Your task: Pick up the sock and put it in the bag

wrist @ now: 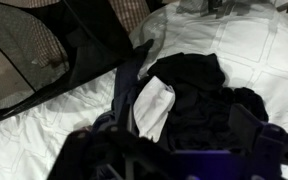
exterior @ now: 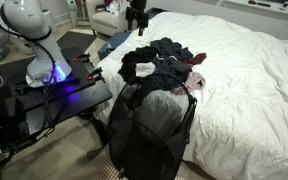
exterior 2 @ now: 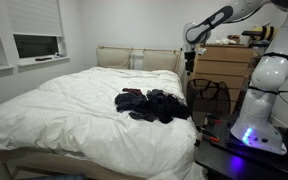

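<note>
Judging from the pictures, the approach step is in hand, and nothing has been grasped yet. The gripper (exterior: 136, 22) is held high above the heap of dark clothes (exterior: 162, 58) that lies on the white cover. Its jaws stand fully open. It is small and dark in both exterior views, and in the wrist view only blurred dark shapes are seen along the lower edge. Nothing is seen hanging from it.

The sock (wrist: 152, 108) is shown in the wrist view as a small white strip of soft fabric. It lies in the heap between a dark blue garment on one side and a black one on the other, and appears to touch both. The mesh laundry bag (exterior: 134, 145) is stood upright just beside the edge of the bed, near the heap, with its black rim open upward. A larger white cloth (exterior: 160, 105) is visible through the mesh. A white-and-pink garment (exterior: 194, 82) is laid at the side of the heap nearest the bag and must not be taken for the sock.

A descent toward the heap is called for next, with the jaws spread and centred over the pale fabric alone. The dark garments lie so close that one could easily be pinched along with it. Once held, the sock would have to be lifted clear of the heap, carried over the rim and released above the opening.
</note>
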### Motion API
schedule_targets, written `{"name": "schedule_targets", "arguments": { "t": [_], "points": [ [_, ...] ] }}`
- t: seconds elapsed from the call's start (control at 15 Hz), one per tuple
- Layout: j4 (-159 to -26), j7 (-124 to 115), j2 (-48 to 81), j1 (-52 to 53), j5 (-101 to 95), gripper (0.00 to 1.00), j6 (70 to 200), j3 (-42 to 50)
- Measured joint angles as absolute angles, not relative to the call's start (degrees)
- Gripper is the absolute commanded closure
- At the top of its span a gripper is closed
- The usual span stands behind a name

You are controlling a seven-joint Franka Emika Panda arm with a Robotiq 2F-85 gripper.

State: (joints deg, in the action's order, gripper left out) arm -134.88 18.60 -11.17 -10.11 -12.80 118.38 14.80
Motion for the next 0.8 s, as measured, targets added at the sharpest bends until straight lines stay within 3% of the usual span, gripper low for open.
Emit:
{"name": "schedule_targets", "arguments": {
  "t": [0.8],
  "points": [
    [-142.7, 4.8, -2.5, -12.3, -17.6, 0.0, 142.2, 14.8]
  ]
}}
